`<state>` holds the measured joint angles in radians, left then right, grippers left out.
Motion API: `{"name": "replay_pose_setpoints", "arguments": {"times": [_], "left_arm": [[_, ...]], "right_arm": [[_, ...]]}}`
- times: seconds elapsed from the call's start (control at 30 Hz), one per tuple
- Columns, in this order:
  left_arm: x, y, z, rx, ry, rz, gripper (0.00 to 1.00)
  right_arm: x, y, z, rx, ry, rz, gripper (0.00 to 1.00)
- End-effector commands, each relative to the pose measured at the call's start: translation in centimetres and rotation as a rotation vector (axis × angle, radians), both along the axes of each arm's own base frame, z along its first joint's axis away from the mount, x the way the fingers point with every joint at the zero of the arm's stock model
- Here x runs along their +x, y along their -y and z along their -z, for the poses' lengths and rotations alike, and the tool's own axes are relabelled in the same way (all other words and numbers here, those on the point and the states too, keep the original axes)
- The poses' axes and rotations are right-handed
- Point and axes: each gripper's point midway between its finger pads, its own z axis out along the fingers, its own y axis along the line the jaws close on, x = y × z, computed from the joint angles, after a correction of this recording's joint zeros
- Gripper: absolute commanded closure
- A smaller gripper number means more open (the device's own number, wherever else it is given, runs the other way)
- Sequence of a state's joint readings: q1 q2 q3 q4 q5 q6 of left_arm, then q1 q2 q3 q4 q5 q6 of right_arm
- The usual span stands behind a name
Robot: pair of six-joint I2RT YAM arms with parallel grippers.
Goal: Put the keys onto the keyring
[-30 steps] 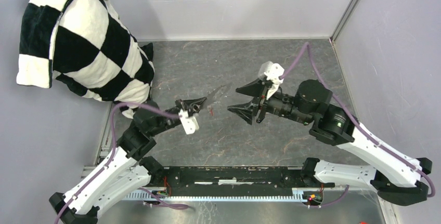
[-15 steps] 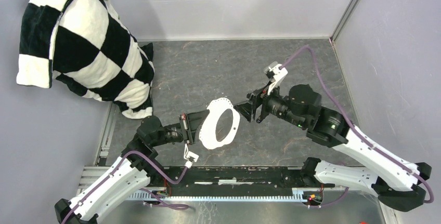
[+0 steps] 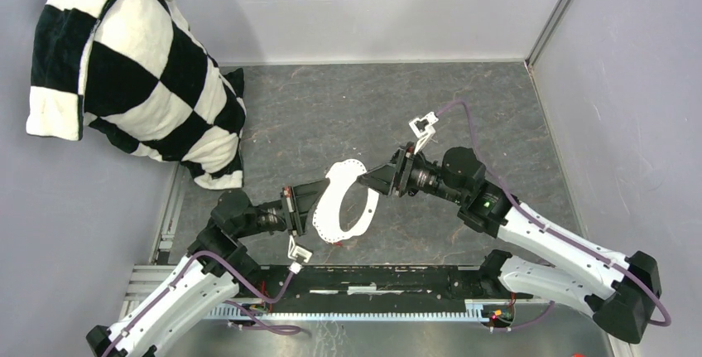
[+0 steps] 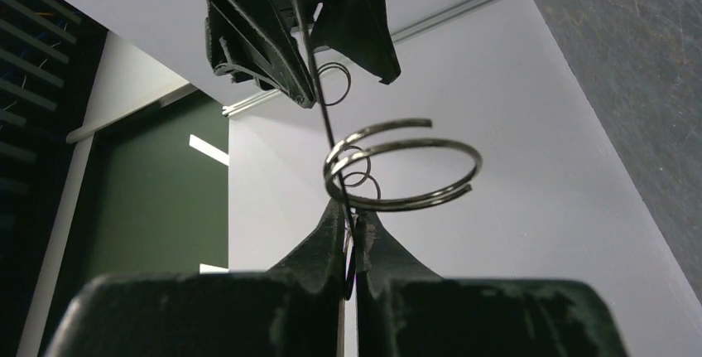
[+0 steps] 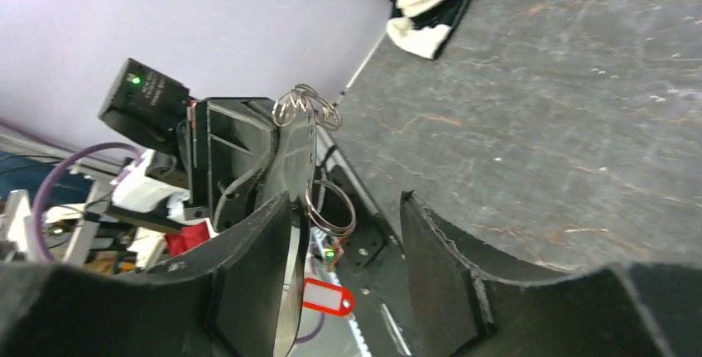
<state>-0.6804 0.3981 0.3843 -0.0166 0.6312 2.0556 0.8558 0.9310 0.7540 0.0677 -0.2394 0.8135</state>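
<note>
Above mid surface (image 3: 372, 100), keyring (image 3: 328, 212) is held up between both arms. L hand (image 3: 313, 201) pinched tight on its near edge. R hand (image 3: 371, 180) part-open, fingers either side of opp. rim. Small split rings (image 4: 406, 205) hang on it. Red tag (image 5: 329, 299) shows in R wrist view.

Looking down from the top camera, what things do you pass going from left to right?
Checkered cloth → left claw → white loop → right claw.

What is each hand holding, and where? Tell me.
Left hand grips the keyring by its upper-left rim; right hand, open astride the opposite rim, holds nothing.
</note>
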Motion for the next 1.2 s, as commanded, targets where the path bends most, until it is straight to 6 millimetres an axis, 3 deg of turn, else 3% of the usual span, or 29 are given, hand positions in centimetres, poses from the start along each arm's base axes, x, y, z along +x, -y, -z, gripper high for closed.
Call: {"name": "replay_pose_setpoints", "arguments": {"times": [0.0, 0.23, 0.27, 0.33, 0.47, 0.57, 0.63, 0.8, 0.97, 1.03, 1.17], "left_arm": [[-1.3, -0.3, -2.9, 0.048, 0.330, 0.000, 0.98], [-1.4, -0.3, -0.7, 0.112, 0.266, 0.012, 0.97], [-1.4, -0.4, -0.1, 0.125, 0.243, 0.015, 0.91], [-1.3, -0.5, 0.8, 0.149, 0.190, 0.008, 0.69], [-1.2, -1.4, 2.1, 0.188, -0.041, -0.018, 0.29], [-2.7, -2.2, 3.6, 0.239, -0.327, -0.004, 0.09], [-3.8, -2.8, 4.1, 0.257, -0.523, -0.011, 0.01], [-5.2, -3.3, 2.4, 0.180, -0.968, -0.068, 0.00], [-5.4, -1.1, -1.5, 0.047, -1.390, -0.070, 0.03], [-4.6, 0.2, -2.8, -0.033, -1.484, -0.050, 0.05], [-3.6, 1.7, -3.6, -0.155, -1.608, -0.018, 0.07]], "right_arm": [[-1.2, -1.4, -4.1, 0.235, 0.000, -0.094, 0.46], [-0.7, -0.9, -5.8, 0.257, 0.114, -0.067, 0.83], [-0.5, -0.9, -6.0, 0.238, 0.143, -0.064, 0.90], [-0.4, -0.9, -6.0, 0.178, 0.209, -0.068, 0.97], [-0.1, -0.3, -5.4, 0.028, 0.392, -0.084, 1.00], [-0.4, 0.3, -5.0, -0.085, 0.557, -0.135, 1.00], [-0.8, 0.5, -4.5, -0.150, 0.652, -0.185, 0.99], [-1.9, 0.6, -3.4, -0.255, 0.814, -0.328, 0.99], [-2.7, -0.7, -3.6, -0.255, 0.865, -0.458, 1.00], [-3.4, -1.3, -4.1, -0.227, 0.880, -0.502, 0.99], [-4.5, -2.3, -4.8, -0.199, 0.902, -0.564, 0.99]]}}
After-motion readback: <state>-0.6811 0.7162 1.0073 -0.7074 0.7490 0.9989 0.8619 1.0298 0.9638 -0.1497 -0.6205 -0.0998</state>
